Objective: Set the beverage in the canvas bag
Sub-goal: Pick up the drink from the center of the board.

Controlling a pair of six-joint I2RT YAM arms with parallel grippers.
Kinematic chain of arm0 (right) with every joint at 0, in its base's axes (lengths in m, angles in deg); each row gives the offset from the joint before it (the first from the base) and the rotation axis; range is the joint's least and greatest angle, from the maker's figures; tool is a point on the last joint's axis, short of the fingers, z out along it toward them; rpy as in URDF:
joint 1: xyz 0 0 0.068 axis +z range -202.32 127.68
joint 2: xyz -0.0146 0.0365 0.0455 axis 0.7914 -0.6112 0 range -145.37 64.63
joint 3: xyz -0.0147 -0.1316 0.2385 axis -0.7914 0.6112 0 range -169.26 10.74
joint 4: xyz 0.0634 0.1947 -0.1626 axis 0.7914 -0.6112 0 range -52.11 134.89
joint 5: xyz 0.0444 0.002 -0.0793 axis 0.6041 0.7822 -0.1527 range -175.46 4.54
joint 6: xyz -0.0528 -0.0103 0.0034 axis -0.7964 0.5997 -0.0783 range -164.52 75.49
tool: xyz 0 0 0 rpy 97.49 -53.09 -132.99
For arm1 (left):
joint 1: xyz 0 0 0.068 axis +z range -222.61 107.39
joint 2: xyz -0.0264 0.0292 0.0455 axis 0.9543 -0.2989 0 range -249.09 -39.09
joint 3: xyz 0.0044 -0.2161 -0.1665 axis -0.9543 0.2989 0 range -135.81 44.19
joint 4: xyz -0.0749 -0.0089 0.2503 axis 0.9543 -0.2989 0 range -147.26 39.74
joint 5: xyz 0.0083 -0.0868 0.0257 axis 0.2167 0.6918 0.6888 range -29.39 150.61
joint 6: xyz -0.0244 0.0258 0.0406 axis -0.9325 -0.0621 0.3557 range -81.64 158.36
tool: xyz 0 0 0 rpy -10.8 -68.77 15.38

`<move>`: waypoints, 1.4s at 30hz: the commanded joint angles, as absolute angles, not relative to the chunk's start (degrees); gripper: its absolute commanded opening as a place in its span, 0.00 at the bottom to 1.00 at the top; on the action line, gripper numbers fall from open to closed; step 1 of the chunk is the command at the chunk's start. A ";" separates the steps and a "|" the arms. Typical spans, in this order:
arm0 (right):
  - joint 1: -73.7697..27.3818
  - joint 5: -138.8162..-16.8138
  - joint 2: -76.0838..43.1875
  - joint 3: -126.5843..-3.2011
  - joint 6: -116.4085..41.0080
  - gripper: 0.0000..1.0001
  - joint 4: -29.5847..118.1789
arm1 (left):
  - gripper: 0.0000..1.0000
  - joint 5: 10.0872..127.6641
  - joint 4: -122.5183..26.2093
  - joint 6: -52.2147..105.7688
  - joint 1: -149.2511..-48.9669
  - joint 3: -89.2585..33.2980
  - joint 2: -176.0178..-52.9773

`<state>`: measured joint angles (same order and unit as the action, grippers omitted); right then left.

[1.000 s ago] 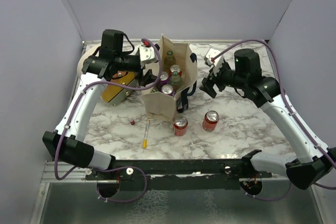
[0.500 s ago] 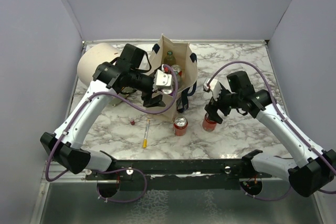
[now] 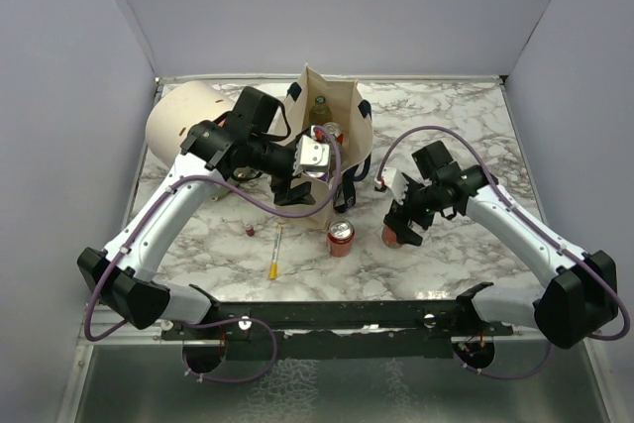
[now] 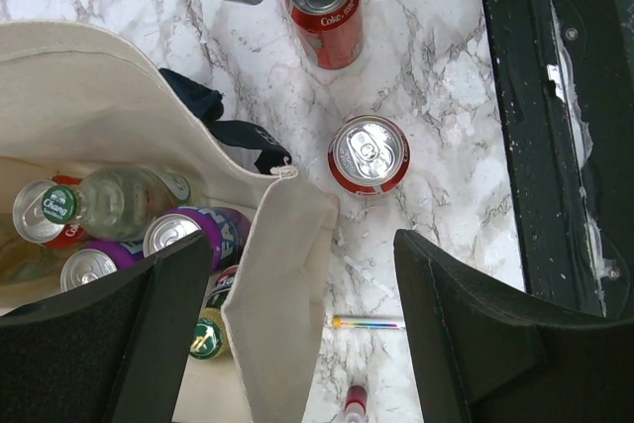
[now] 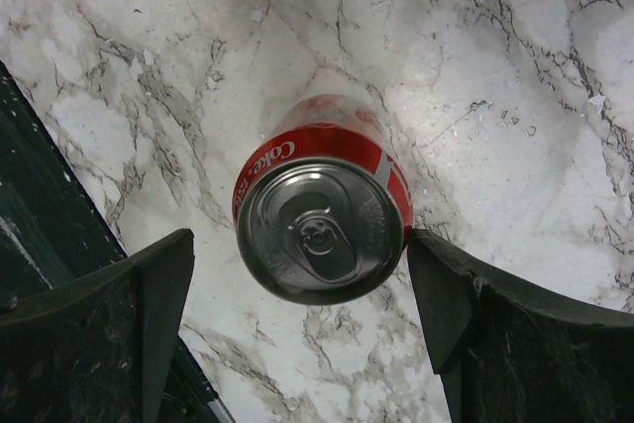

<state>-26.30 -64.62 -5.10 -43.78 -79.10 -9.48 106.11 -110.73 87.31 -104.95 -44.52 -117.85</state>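
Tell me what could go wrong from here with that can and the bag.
The red can sits off-centre between the fingers of the open right gripper, so closing might nudge or tip it. The canvas bag is already crowded with cans and bottles, and the left gripper hangs over its mouth, so the can could snag there.

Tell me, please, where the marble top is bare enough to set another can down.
Bare marble lies back right, between the canvas bag and the right wall, and front right, between the Coke can and the black rail. It is crowded before the bag: the other red can, a pen and the right tool; a cream drum fills the back left.
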 commanded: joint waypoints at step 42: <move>-26.39 -50.01 -9.80 -87.41 -73.13 0.01 -12.60 | 0.51 103.54 -110.90 97.11 -105.13 -43.67 -123.08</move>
